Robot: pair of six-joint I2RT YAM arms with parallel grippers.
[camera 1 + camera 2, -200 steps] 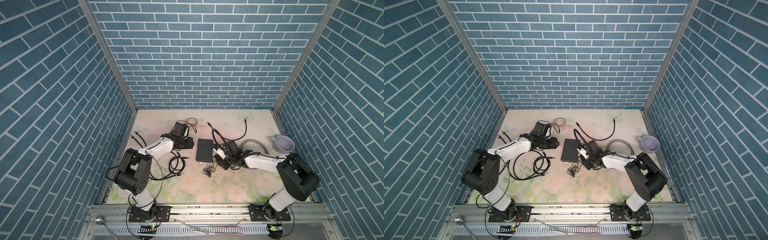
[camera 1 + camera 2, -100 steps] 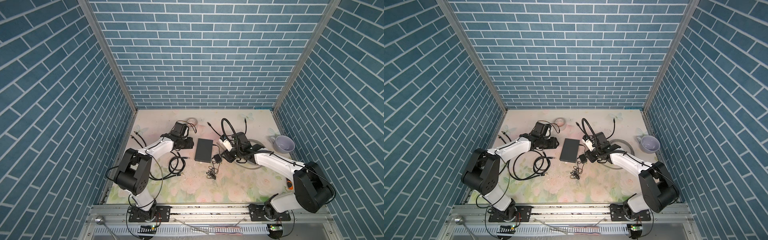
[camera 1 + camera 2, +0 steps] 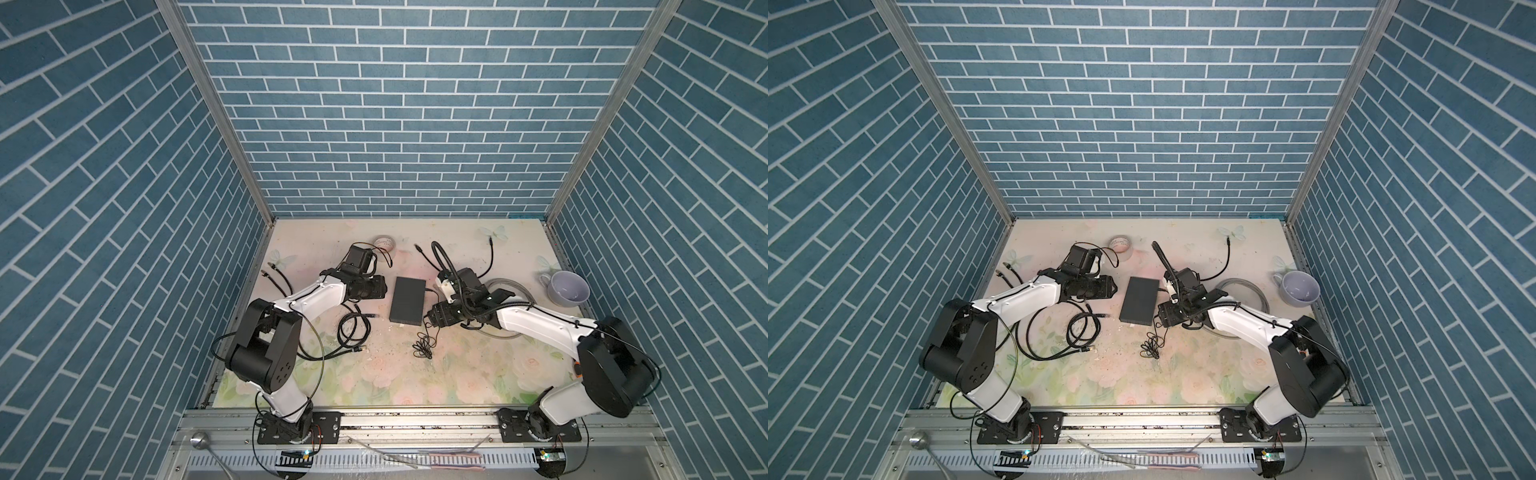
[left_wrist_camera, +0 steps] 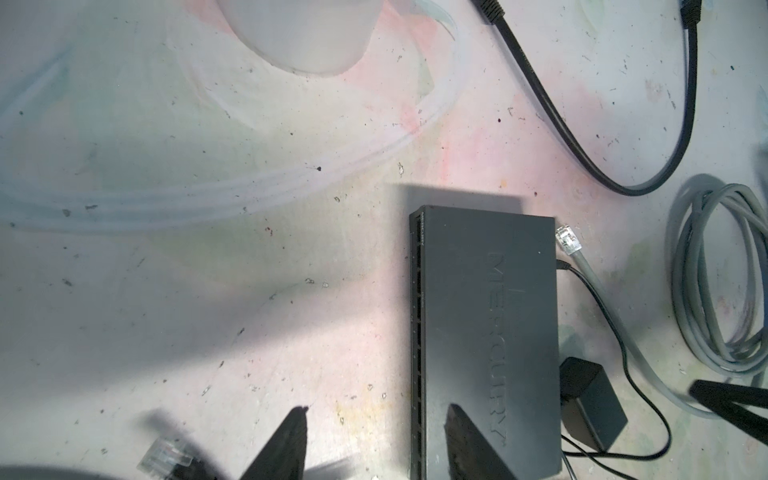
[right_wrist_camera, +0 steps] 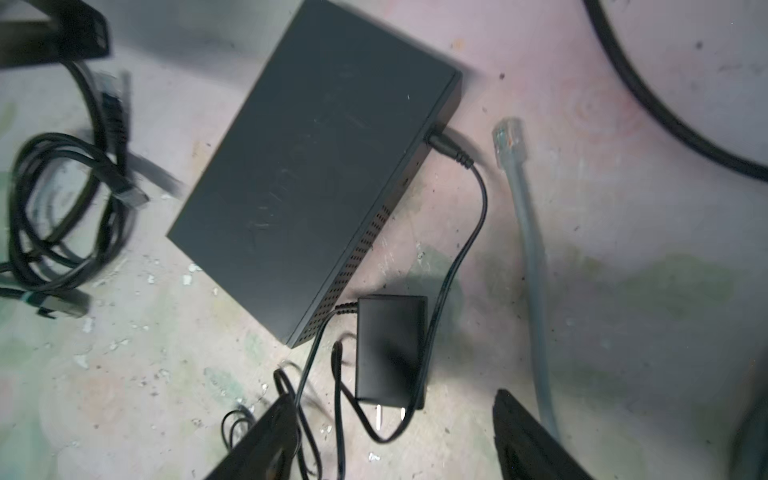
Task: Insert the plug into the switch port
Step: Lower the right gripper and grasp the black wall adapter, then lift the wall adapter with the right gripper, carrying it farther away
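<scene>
1. Leftmost, we see loose black cables [image 3: 353,332] coiled toward the left edge of the counter [image 3: 457,374], untouched and out of the way of the work.
2. Next, our left gripper [image 4: 376,411] hovers at the port-lined left edge of the switch [image 4: 484,332]. It is released and empty, with one finger over the lid and one over bare counter. We judge it is placed there to brace the box against a push from the opposite side.
3. Around the middle of the counter the switch lies flat, so its sockets face sideways and a plug has to enter level with the surface.
4. On its right edge the plug [image 5: 446,145] sits in its socket. Its thin lead curves back to the power adapter [image 5: 390,332], which lies just beside the switch's near corner. We judge the insertion done.
5. Our right gripper [image 5: 395,397] hangs above that adapter with its jaws wide, grasping nothing. We think they are spread so as not to tug the lead.
6. Further right, a grey cable [image 5: 530,249] lies loose, its clear connector [image 5: 508,137] beside the switch but in no port. A mug [image 3: 568,301] stands by the right edge.
</scene>
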